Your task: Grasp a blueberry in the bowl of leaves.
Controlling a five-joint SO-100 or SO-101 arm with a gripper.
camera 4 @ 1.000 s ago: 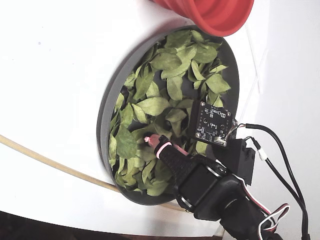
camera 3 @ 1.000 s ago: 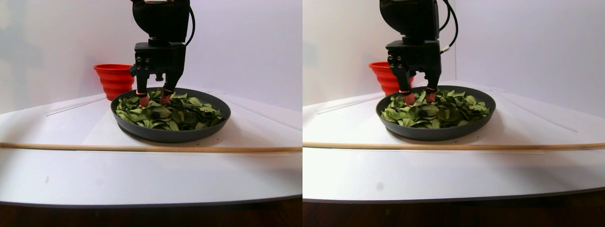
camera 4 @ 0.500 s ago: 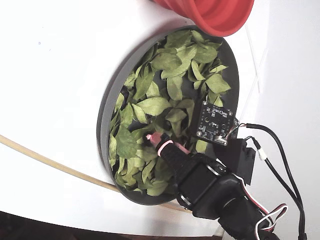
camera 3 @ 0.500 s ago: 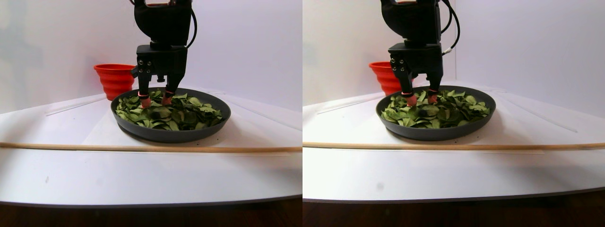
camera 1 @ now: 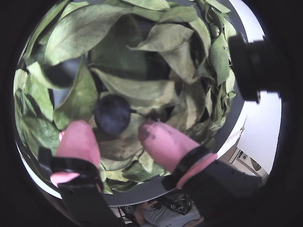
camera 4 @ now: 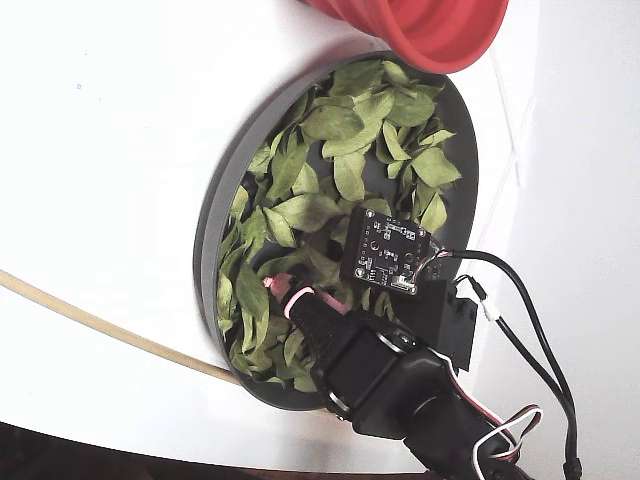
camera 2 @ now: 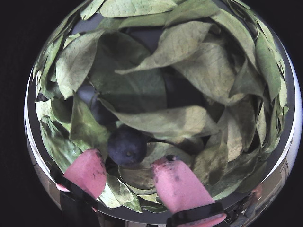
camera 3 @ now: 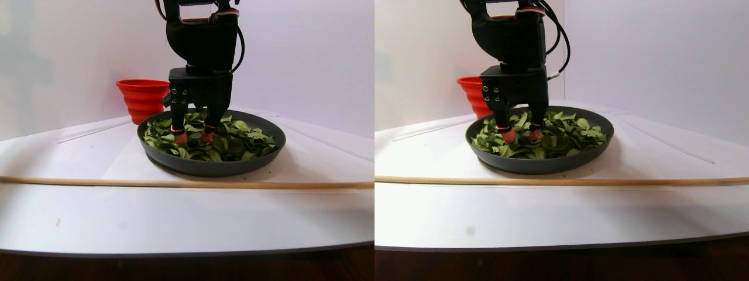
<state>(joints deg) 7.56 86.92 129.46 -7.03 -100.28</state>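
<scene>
The blueberry (camera 1: pixel 112 115) is a dark matte ball lying among green leaves in the dark-grey bowl of leaves (camera 1: pixel 156 187). It also shows in another wrist view (camera 2: pixel 126 145). My gripper (camera 1: pixel 115 131) is open, low in the bowl. One pink fingertip (camera 1: pixel 78 135) is at the berry's lower left and the other (camera 1: pixel 154 135) at its lower right. Both are just short of the berry, with leaves showing in the gap (camera 2: pixel 128 165). In the stereo pair view the gripper (camera 3: pixel 192 137) dips into the bowl (camera 3: pixel 210 167) and the berry is hidden. In the fixed view the arm covers it too.
A red ribbed cup (camera 3: pixel 142 96) stands behind the bowl, close to its rim (camera 4: pixel 215 240) in the fixed view (camera 4: pixel 430 30). A thin wooden stick (camera 3: pixel 175 183) lies across the white table in front. A small camera board (camera 4: pixel 385 250) sits beside the gripper.
</scene>
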